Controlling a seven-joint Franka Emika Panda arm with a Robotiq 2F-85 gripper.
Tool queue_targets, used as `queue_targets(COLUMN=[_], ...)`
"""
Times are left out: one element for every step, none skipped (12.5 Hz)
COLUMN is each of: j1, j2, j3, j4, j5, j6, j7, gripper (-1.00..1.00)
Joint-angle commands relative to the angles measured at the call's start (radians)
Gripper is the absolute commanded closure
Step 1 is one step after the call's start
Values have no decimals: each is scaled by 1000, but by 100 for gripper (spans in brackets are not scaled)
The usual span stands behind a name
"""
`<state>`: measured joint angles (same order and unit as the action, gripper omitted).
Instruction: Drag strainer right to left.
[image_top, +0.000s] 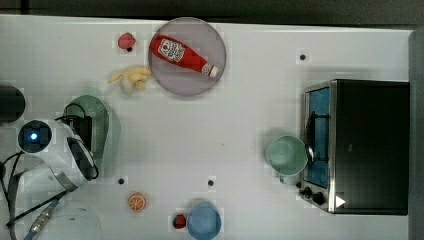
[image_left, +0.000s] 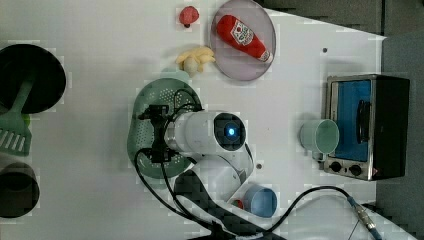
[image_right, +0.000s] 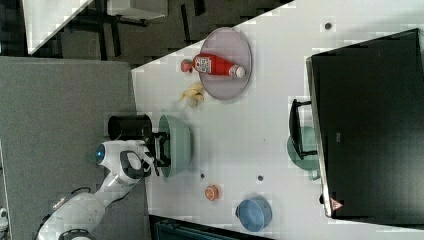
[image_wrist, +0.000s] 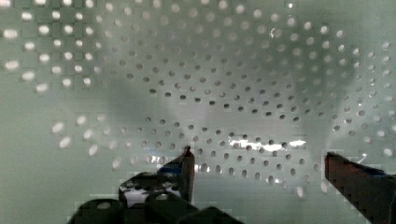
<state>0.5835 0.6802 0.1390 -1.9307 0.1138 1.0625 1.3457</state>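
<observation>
Pincer (image_wrist: 257, 163) (fingers apart) inside strainer (image_wrist: 196, 70), near table's (image_top: 210, 130) edge

The strainer (image_wrist: 196, 70) was pale green plastic, perforated with small holes, its inner wall smooth with a soft sheen and a bright glare patch low down. The fingers (image_wrist: 187, 168) were dark and matt. The worktop (image_top: 240, 120) was white, smooth and matt. The toaster oven (image_top: 360, 145) had a black matt top and a bright metal front frame. The ketchup bottle (image_top: 177, 54) was glossy red plastic, on a smooth grey plate (image_top: 210, 80). The arm (image_left: 200, 132) had a glossy white shell.
</observation>
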Motion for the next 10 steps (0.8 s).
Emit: queue_targets(j1=[11,8,4,-3,-11,-20,-30,-40,-48,-54], j2=[-103,-158,-219,-290,-361,-431,-495,-554,-606,-652], j3=[-24,-50,-84,-131,-186,-249,-315,-382,-447,-510], j4=[8,8,8,11,14,21,33,47,61,72], j5=[-52,-58,-63,-63,-63,-63,-64,-65,-67,-72], j6=[-80,-131,-199,-275,-362,-443,-516,-585,-643,-701], j7=[-78,-156,-250,-359,-469,-582,-697,-810,-917,-1021], gripper=[-100,-100,-100,-100,-100,-100,-100,-100,-100,-100])
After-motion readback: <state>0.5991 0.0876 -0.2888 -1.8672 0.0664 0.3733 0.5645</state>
